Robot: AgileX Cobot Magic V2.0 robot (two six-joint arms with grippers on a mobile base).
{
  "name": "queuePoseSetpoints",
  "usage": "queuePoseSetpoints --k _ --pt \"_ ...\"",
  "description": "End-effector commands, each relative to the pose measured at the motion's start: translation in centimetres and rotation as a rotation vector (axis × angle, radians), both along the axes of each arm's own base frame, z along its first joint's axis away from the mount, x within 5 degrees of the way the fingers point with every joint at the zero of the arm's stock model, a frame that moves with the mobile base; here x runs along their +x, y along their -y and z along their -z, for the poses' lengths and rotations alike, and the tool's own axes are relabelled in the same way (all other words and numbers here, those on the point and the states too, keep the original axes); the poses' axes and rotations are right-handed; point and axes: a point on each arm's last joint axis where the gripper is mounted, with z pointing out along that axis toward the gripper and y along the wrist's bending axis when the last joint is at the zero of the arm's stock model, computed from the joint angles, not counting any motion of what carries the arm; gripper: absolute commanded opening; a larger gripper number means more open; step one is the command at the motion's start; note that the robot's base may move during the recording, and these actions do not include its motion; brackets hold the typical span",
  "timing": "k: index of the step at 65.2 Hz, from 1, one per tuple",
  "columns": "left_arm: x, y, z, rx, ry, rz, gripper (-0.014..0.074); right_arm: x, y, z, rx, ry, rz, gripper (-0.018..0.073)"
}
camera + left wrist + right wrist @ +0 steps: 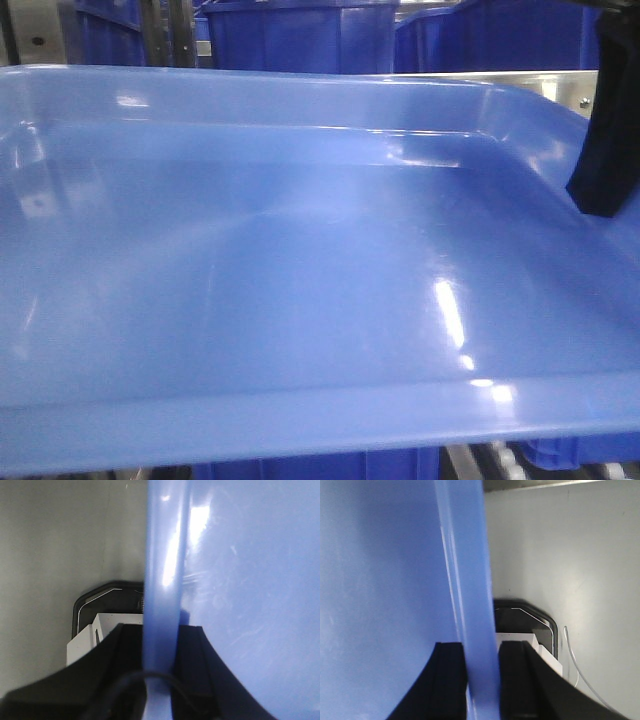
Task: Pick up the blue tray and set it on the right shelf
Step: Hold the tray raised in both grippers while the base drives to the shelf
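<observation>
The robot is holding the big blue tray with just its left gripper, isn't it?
Not quite. The blue tray is held by both grippers, not just the left one. The right wrist view shows the right gripper clamped on the tray's rim. The left wrist view shows the left gripper clamped on the opposite rim.

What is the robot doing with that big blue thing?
The robot is holding the blue tray with both claws. The left claw pinches the tray's rim on one side, and the right claw pinches the rim on the other side. The tray fills most of the front view, with dark blue bins behind it. These pictures do not show whether it has reached the shelf yet.
</observation>
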Motion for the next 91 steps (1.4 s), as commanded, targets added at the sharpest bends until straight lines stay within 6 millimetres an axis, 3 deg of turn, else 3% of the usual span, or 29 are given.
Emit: queuePoseSetpoints --k 1,91 --pt "-0.06 -0.22 -0.92 -0.003 0.038 -0.005 0.0004 0.06 0.46 -1.34 0.006 0.074 0.013 0.0212" --pt "-0.04 -0.21 -0.93 -0.005 0.040 -0.005 0.0003 0.06 0.46 -1.34 0.006 0.074 0.013 0.0212"
